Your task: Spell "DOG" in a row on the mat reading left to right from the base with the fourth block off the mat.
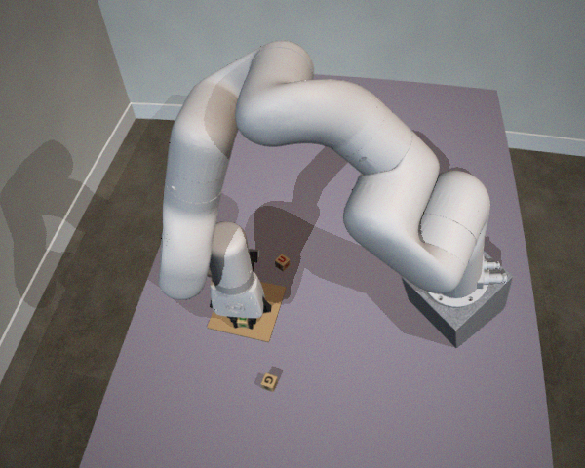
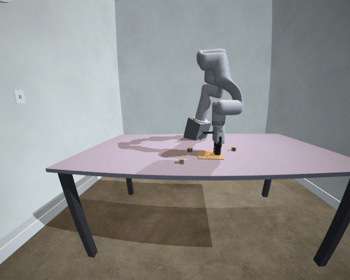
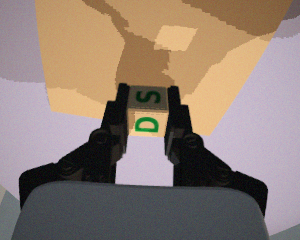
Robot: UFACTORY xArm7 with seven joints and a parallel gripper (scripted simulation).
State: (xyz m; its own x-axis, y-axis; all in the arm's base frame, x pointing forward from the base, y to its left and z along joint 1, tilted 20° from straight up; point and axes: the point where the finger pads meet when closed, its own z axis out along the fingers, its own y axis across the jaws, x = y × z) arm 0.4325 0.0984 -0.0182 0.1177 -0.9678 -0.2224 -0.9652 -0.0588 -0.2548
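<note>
Above the tan mat [image 1: 265,325] on the lilac table [image 1: 383,393], the gripper [image 3: 148,120] had its jaws clamped on the D block [image 3: 148,123], a green D on the face toward the wrist camera and a green S on the face beyond it. At the mat's edge the block hung close over it; whether they touched could not be told. Off the mat, the G block [image 1: 268,380] lay well apart, and a red-lettered block [image 1: 282,261] sat near the mat's far side.
</note>
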